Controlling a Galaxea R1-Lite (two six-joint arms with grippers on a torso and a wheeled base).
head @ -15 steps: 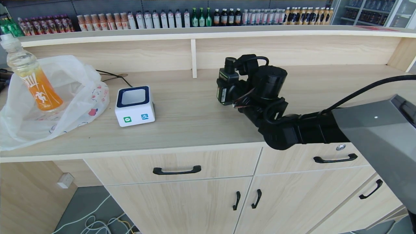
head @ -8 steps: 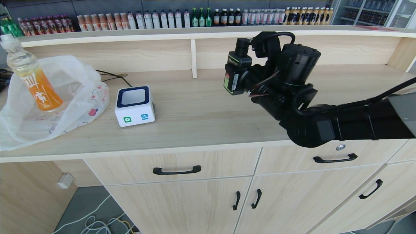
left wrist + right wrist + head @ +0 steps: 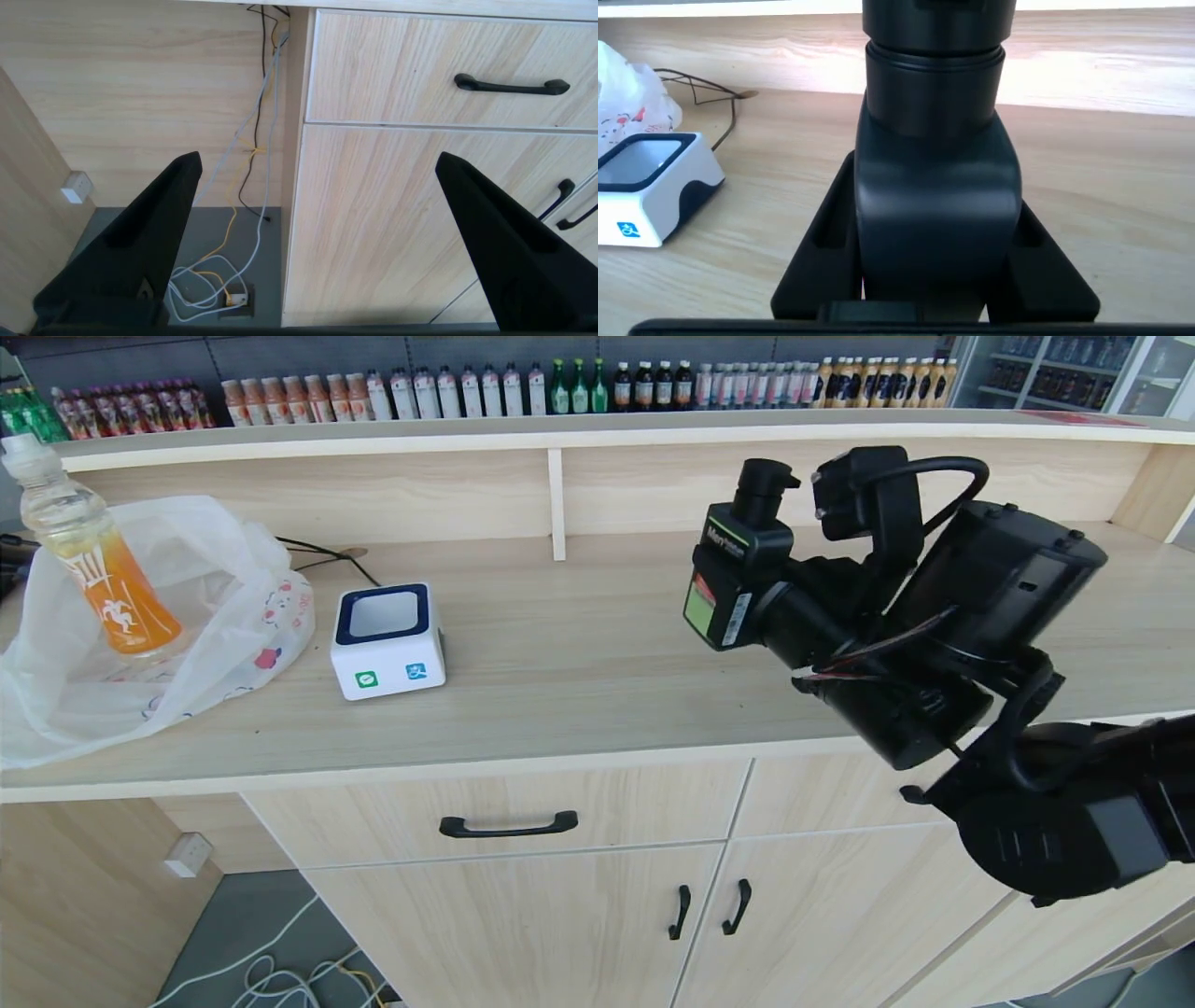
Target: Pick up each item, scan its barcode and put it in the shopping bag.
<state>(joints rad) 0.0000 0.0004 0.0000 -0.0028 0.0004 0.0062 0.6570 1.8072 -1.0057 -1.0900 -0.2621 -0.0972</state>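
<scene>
Right gripper (image 3: 764, 609) clamped on black bottle (image 3: 726, 577) — above counter (image 3: 579, 653).
Likely rigid, light, slick — mid-body hold suits; scanner (image 3: 386, 639) at 9 o'clock.

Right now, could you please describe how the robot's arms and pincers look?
The right arm is black, in chunky cylindrical segments, with a black cable looped over its wrist and thin red wires. The left pincer has two black tapered fingers.
</scene>
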